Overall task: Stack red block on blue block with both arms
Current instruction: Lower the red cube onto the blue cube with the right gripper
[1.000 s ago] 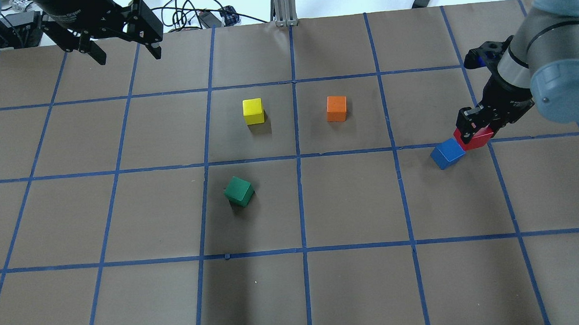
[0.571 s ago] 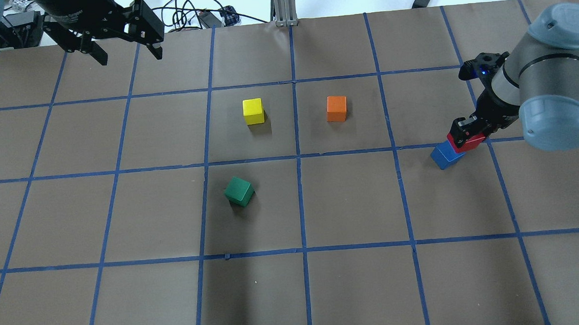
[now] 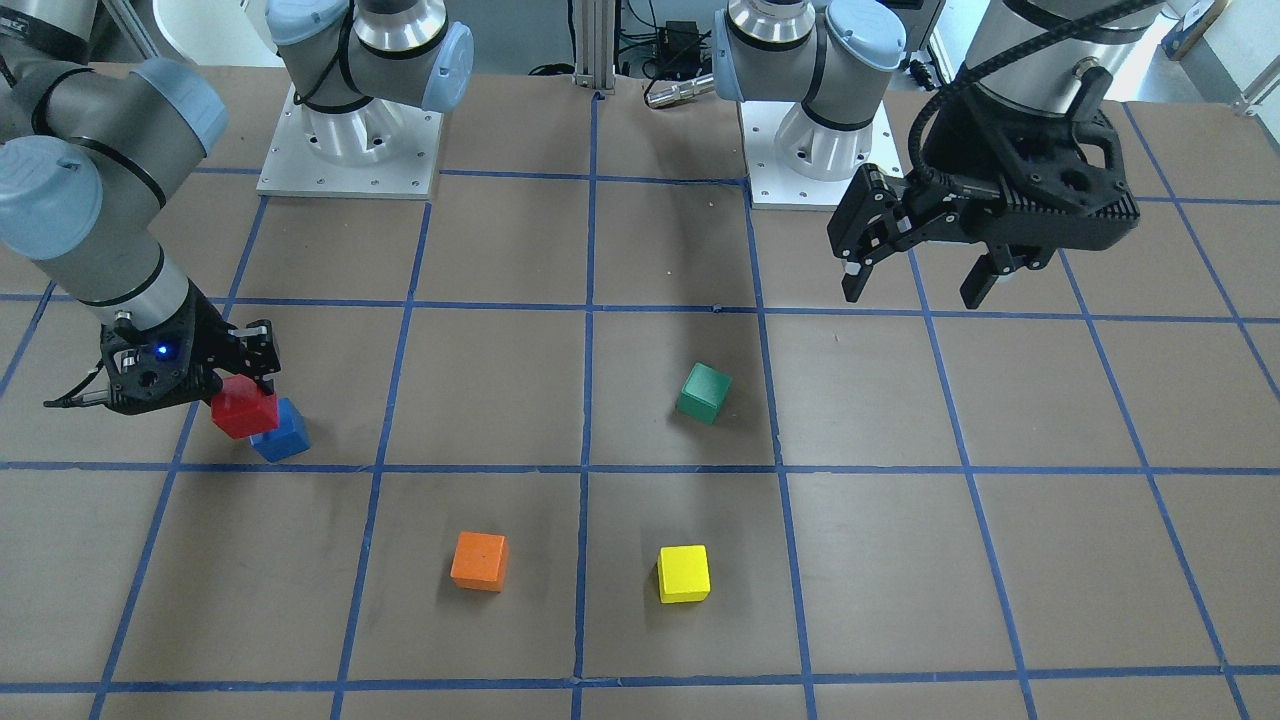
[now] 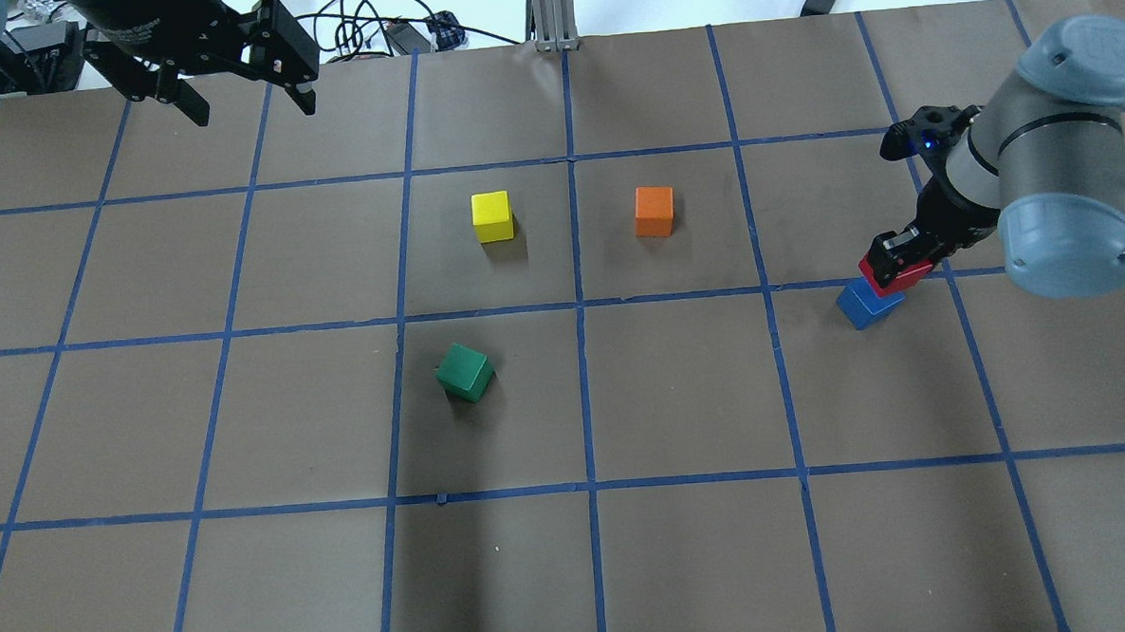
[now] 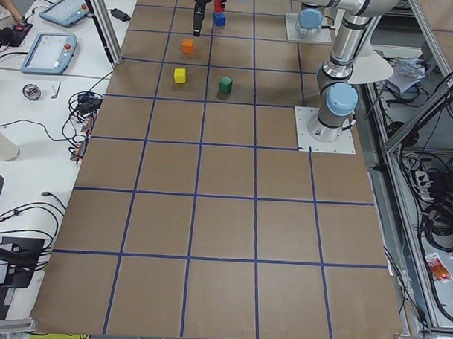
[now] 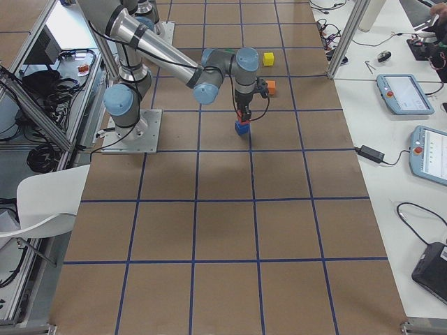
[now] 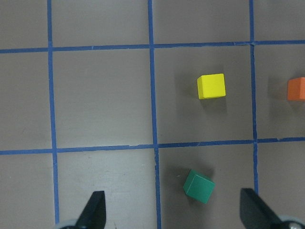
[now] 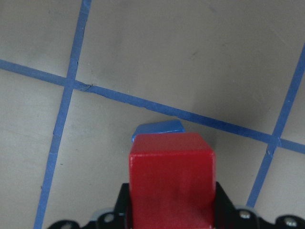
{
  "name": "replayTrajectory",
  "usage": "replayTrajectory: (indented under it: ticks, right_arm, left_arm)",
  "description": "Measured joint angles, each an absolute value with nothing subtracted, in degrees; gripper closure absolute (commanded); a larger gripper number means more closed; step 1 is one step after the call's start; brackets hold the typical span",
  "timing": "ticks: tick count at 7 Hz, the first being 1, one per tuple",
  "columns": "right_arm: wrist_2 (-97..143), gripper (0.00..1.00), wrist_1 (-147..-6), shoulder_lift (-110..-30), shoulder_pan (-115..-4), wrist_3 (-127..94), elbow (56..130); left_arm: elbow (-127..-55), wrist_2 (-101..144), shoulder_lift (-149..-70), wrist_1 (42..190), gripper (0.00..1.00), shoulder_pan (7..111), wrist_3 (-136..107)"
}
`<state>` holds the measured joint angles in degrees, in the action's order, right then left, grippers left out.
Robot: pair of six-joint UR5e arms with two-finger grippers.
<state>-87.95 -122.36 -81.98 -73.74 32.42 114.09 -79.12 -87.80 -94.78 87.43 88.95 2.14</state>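
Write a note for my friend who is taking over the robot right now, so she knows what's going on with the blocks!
Right end effector: shut on the red block. It holds it over the blue block, overlapping only partly. I cannot tell whether the two touch.
Left end effector: open and empty, hanging on the robot's left, far from both blocks.
Done: the red block has been picked up and brought to the blue one.
Left: line the red block up squarely, set it down flat, open the right end effector, and back away without nudging the stack.

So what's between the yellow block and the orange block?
Overhead view: only bare table and one blue tape line separate yellow block from orange block.
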Motion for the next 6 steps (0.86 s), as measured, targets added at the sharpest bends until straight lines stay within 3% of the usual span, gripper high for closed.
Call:
replayTrajectory:
  ticks: [5, 6]
  right_arm:
    - [-87.0, 1.0, -124.2, -80.4, -73.9, 32.3, 114.0]
    - [-86.2, 0.75, -124.3, -80.3, -73.9, 32.3, 114.0]
  left_arm:
    - [-79.0, -87.7, -94.8, 87.4, 0.0, 88.9, 2.1]
    - [-78.9, -87.7, -94.8, 87.4, 0.0, 88.9, 2.1]
